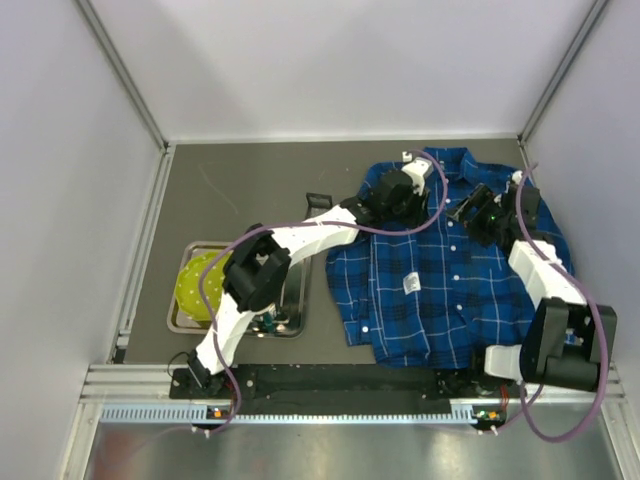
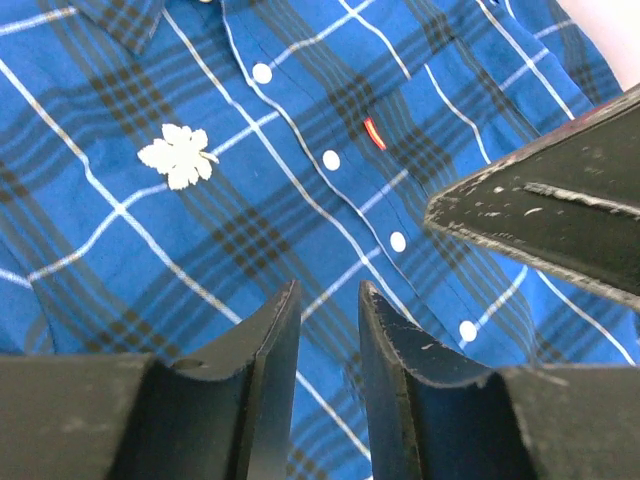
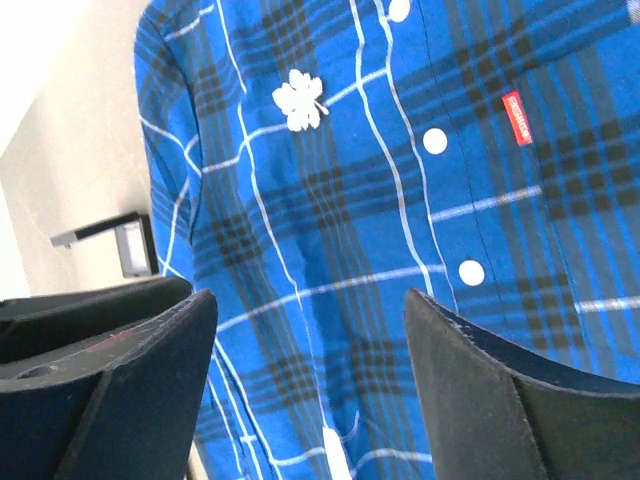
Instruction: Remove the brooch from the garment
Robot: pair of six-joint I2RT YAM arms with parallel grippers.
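Note:
The garment (image 1: 450,290), a blue plaid button shirt, lies flat at the right of the table. The brooch (image 2: 178,155) is a small white flower-like cluster pinned beside the button row, up and left of my left gripper (image 2: 328,290). That gripper hovers over the shirt with a narrow gap between its jaws and nothing in it. The brooch also shows in the right wrist view (image 3: 300,100), far beyond my right gripper (image 3: 310,300), which is wide open and empty above the shirt (image 3: 380,230). In the top view both grippers, left (image 1: 408,195) and right (image 1: 478,215), hang over the shirt's upper part; the brooch is hidden there.
A metal tray (image 1: 190,325) with a yellow-green object (image 1: 200,282) sits at the left. A small black bracket (image 1: 318,200) lies on the table left of the shirt. A white cloth tag (image 1: 411,284) sits mid-shirt. One finger of the right gripper (image 2: 540,215) is close at the right in the left wrist view.

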